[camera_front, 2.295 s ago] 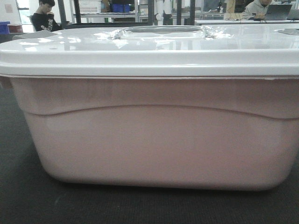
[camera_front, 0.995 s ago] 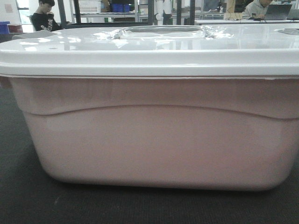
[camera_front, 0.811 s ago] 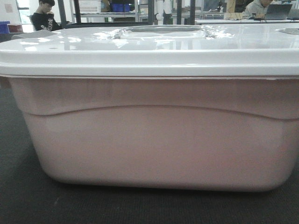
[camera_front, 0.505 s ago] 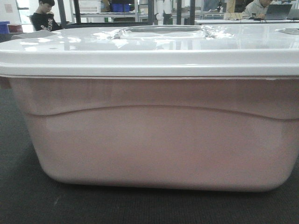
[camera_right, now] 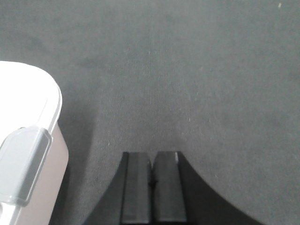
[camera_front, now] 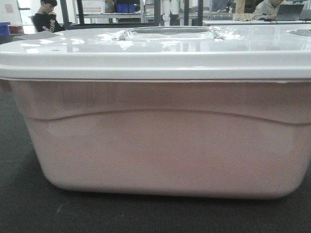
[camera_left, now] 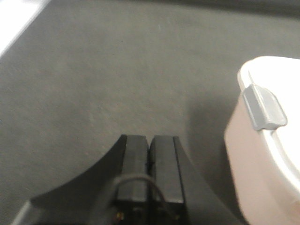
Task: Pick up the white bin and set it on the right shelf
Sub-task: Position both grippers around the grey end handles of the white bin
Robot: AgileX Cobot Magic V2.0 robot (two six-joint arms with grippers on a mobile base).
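Left pincer point(camera_left: 149, 143): fingers pressed together, nothing held, hanging over bare carpet point(camera_left: 93, 70). The bin point(camera_left: 262, 178) sits just to its right, not touching it. A grey latch point(camera_left: 263, 108) on the bin's end is ahead and to the right of the tips.

Right pincer point(camera_right: 152, 159): likewise closed flat and empty, over carpet. The bin's other end lies to its left, with a second latch point(camera_right: 22, 165) about level with the tips. So the bin stands on the floor between your two pincers, and neither touches it.

Handling, as judged: a big, stiff tub with glossy walls tapering toward the base, so a plain squeeze on the sides will likely slide. The contents are hidden and the weight unknown. One pincer won't manage it. Open both first, take it at both ends under the lid point(camera_front: 155, 58) rim beside the latches, and lift level. Knock a latch and the lid may pop.

The shelf can't be made out in these views.
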